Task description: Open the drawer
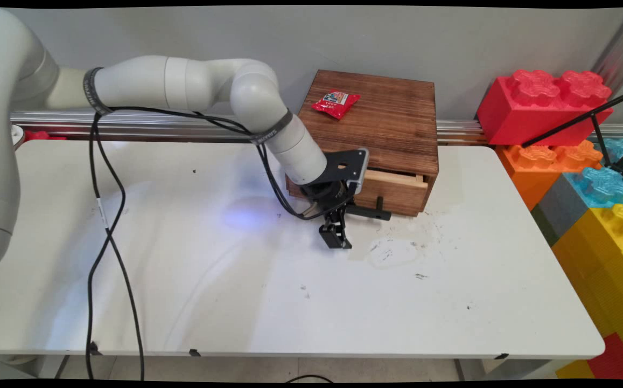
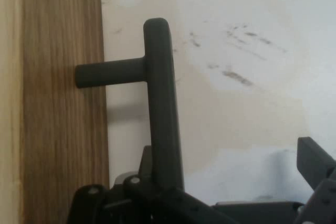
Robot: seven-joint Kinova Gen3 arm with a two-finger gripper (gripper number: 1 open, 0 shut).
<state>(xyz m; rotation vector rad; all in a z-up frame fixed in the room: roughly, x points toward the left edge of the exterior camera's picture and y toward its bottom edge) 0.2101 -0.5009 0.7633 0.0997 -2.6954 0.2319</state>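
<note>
A dark wooden box (image 1: 381, 121) stands at the table's back, and its light wooden drawer (image 1: 397, 186) is pulled out a little. A black T-shaped handle (image 1: 370, 211) sticks out of the drawer front. My gripper (image 1: 335, 237) points down at the table just in front of the drawer, left of the handle's post. In the hand view the gripper (image 2: 231, 163) is open. The handle bar (image 2: 160, 103) runs close along the left finger (image 2: 146, 157), while the right finger (image 2: 315, 161) stands well apart over bare table. A red snack packet (image 1: 336, 102) lies on the box top.
Big toy bricks, red (image 1: 543, 105), orange (image 1: 553, 161) and yellow (image 1: 607, 253), are stacked off the table's right edge. Black cables (image 1: 101, 215) hang from the arm over the table's left part. Scuff marks (image 1: 397, 250) lie on the white table (image 1: 236, 280) before the drawer.
</note>
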